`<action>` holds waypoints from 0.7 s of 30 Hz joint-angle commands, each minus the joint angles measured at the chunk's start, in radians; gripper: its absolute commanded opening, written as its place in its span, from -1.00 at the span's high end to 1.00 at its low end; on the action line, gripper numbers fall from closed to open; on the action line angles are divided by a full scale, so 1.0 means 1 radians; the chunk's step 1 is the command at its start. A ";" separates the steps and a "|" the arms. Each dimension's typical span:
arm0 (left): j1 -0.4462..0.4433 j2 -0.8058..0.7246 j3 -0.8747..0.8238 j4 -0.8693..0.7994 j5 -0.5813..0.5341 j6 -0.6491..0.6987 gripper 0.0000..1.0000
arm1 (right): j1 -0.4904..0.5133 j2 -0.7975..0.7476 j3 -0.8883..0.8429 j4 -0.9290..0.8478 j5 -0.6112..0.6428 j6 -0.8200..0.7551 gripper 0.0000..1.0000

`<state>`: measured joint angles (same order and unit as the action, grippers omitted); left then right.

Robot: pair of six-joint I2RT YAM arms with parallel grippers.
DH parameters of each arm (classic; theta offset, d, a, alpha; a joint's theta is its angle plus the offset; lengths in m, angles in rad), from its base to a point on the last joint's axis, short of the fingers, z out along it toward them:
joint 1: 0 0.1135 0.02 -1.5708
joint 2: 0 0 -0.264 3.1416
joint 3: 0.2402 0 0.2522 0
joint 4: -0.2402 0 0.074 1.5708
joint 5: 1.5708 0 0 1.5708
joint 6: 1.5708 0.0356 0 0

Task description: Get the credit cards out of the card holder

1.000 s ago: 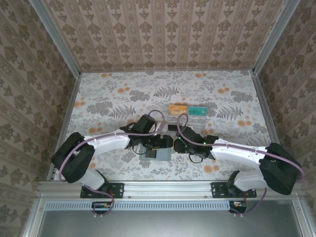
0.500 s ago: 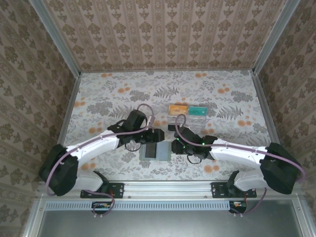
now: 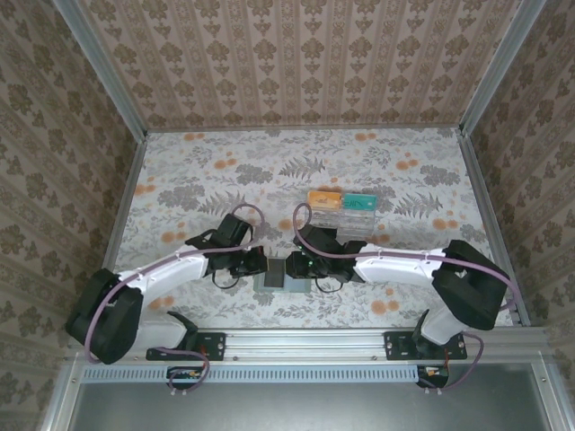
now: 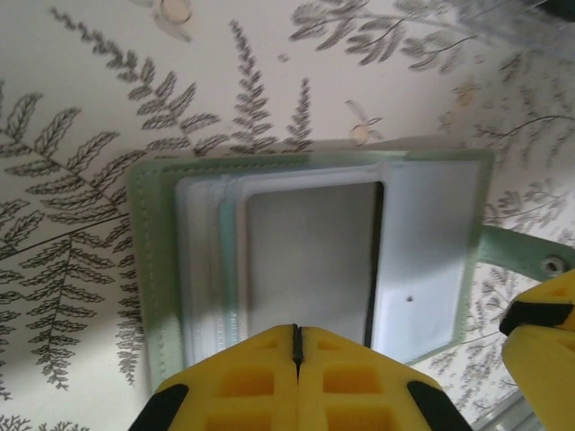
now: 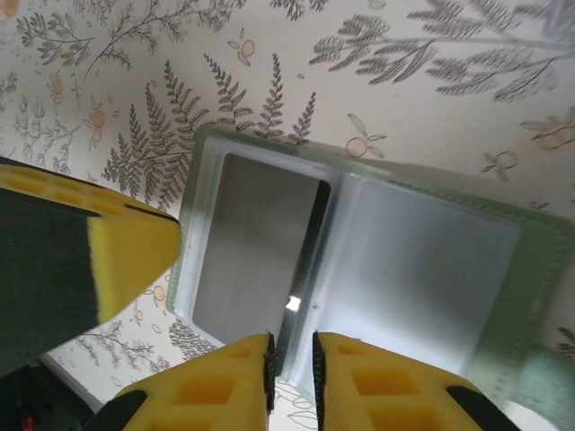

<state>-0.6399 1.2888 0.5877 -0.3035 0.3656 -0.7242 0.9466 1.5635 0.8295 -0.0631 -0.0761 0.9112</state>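
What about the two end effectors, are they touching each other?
Apart. The left wrist view shows table between the left end effector and the right end effector.

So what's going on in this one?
Both grippers are at the open wallet near the table's front edge. The left gripper is shut at one edge; the right gripper is nearly closed over its middle, grip unclear. An orange card and a teal card sit at the clear tray behind.

Robot lab cell, aluminium frame (image 3: 305, 339), wallpapered walls (image 3: 296, 63)
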 commanded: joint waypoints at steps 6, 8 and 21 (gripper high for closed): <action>-0.019 0.050 -0.030 0.007 -0.036 -0.030 1.00 | -0.032 0.067 -0.078 0.207 -0.111 0.126 0.66; -0.023 0.059 -0.035 0.007 -0.042 -0.036 1.00 | -0.035 0.076 -0.084 0.222 -0.119 0.133 0.65; -0.042 0.081 -0.042 0.003 -0.060 -0.057 1.00 | -0.049 0.123 -0.105 0.270 -0.151 0.158 0.60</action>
<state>-0.6739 1.3472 0.5686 -0.2604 0.3435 -0.7666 0.9051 1.6623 0.7422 0.1810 -0.2043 1.0496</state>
